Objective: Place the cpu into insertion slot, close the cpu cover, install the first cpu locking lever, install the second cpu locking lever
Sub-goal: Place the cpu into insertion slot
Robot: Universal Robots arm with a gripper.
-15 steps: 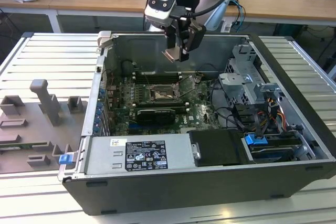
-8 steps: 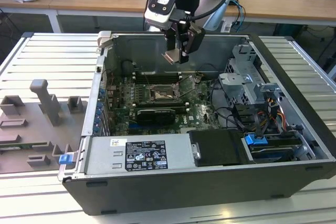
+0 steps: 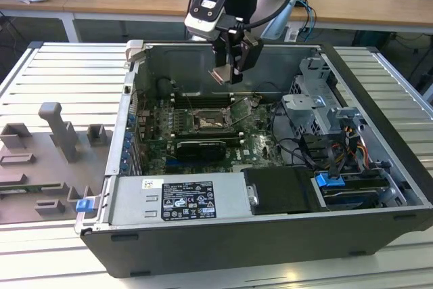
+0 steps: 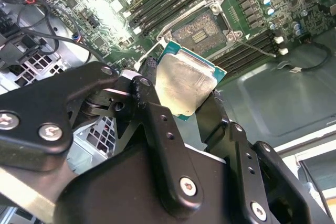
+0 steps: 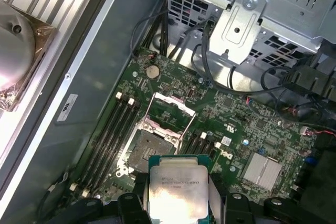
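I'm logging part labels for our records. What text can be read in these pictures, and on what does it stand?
Power supply label, exterior view: printed lines too small to read.
The cpu, first wrist view: faint print on its lid, too blurred to read.
Case wall sticker, first wrist view: too small to read.
No text here can be quoted reliably.

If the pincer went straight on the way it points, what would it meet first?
Probably the open insertion slot on the motherboard, or its rim, with the cpu held by the pincer touching first. Depth is unclear.
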